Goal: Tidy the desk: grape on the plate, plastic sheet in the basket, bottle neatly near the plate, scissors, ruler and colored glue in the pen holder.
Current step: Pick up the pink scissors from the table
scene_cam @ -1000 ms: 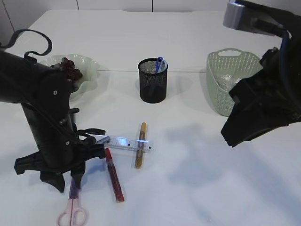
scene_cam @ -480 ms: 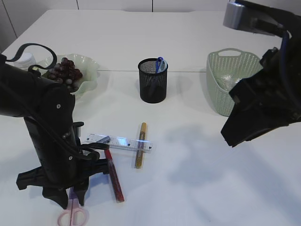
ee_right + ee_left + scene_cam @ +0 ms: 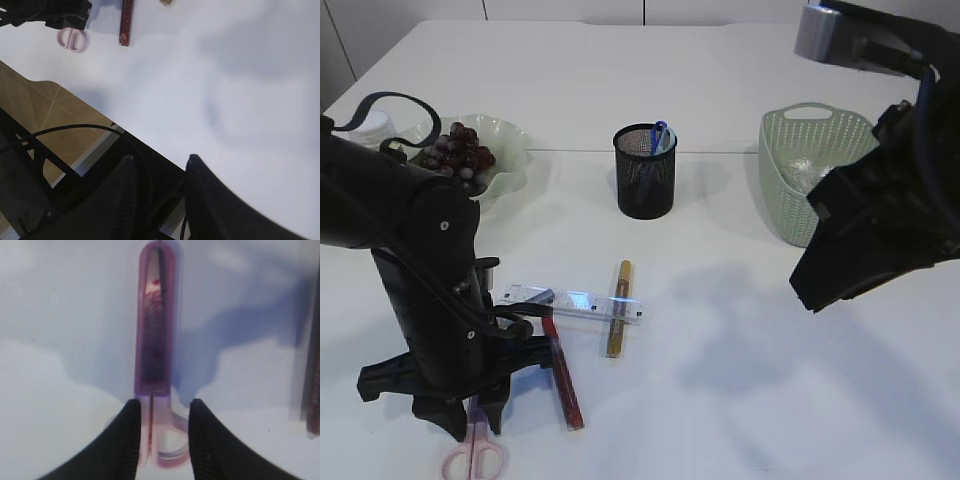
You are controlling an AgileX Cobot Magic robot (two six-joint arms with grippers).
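Three done: grape [image 3: 463,148] on plate [image 3: 510,135], sheet in basket [image 3: 790,170], bottle near plate
Left on desk [image 3: 740,400]: scissors [image 3: 155,365], ruler [image 3: 575,301], glue [image 3: 562,372]
Left pincer [image 3: 162,440]: apart around scissors
Right pincer [image 3: 160,195]: apart, empty

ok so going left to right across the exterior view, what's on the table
bottle → plate with grapes → scissors → red glue stick → gold glue stick → pen holder → basket. The ruler spans both glue sticks, so it is left out.
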